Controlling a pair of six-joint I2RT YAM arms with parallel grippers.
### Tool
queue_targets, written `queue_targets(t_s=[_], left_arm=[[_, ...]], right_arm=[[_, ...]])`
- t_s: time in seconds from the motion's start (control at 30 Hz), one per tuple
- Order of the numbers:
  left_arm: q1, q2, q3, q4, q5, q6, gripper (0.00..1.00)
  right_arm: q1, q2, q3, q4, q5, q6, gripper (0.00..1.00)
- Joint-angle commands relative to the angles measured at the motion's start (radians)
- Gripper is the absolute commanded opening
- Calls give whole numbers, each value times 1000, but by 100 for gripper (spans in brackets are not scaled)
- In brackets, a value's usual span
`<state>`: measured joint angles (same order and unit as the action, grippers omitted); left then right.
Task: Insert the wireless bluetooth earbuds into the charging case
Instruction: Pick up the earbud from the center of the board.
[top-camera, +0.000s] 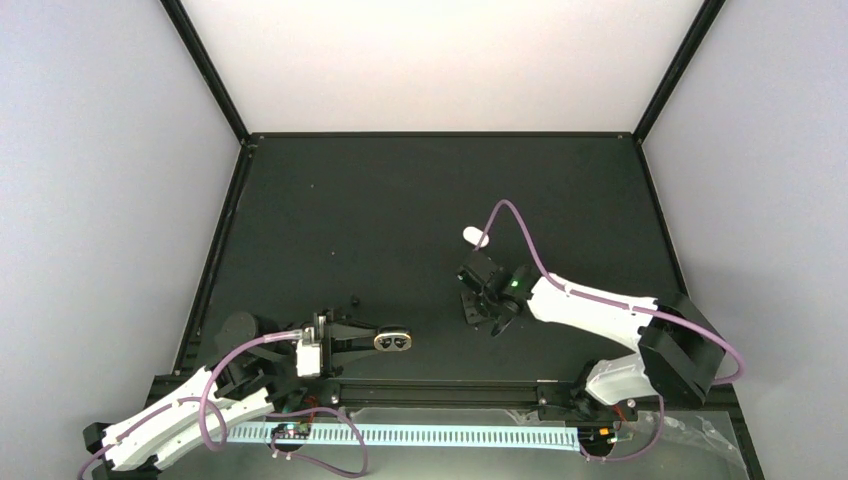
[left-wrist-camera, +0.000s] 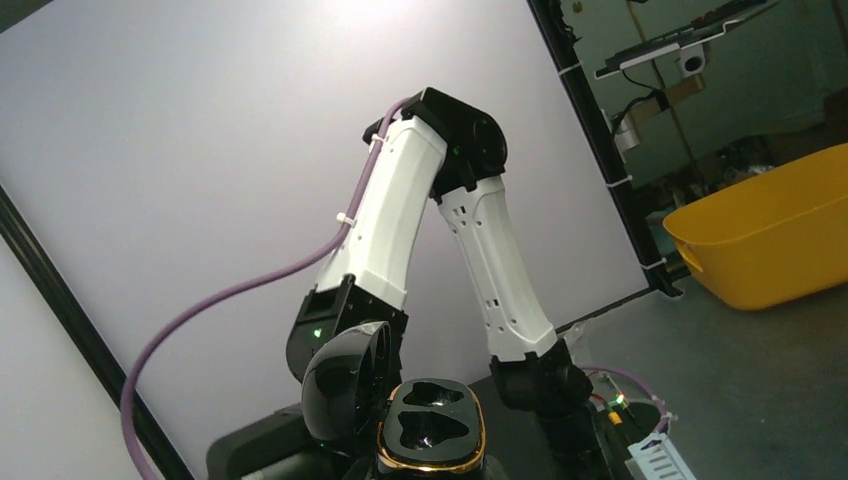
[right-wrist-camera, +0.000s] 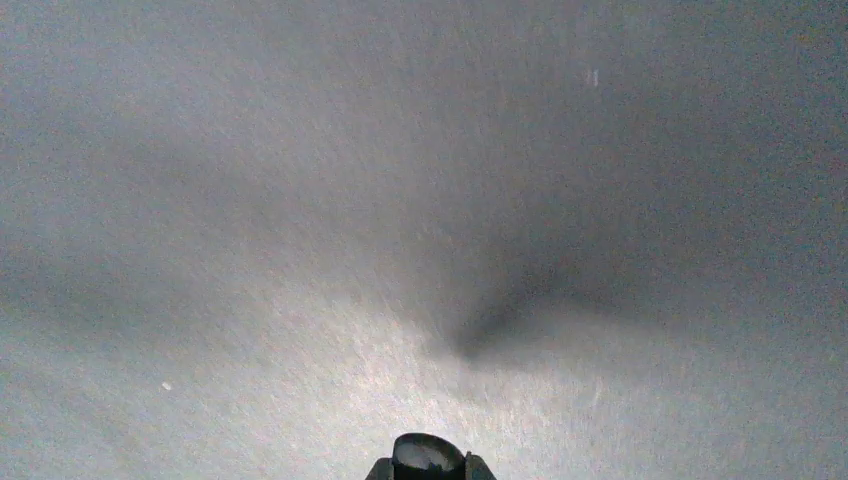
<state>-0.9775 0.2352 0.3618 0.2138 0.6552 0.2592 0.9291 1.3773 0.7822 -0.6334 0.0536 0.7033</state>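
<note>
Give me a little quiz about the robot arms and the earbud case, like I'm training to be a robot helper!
1. True or false: the lid of the charging case is shut.
2. Which end effector holds the charging case? A) left B) right C) neither
3. Fill in: in the left wrist view, beyond the enclosure's frame, sits a ____ tub.

Key
1. False: the lid stands open and two dark sockets show.
2. A: the left end effector grips it near the table's front edge.
3. Yellow.
</note>
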Motion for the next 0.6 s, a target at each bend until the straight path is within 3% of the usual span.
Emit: queue_targets(t_s=[0.0, 0.37, 0.57], left_arm=[[-6, -10, 6, -8, -31, 17, 2], [-6, 43, 16, 62, -94, 24, 2], [-6, 129, 49, 157, -143, 59, 2]], right_arm=[[-10, -32, 62, 74, 93, -90, 11], [-10, -431, 4, 355, 197, -354, 10], [-11, -577, 46, 426, 185, -539, 11]])
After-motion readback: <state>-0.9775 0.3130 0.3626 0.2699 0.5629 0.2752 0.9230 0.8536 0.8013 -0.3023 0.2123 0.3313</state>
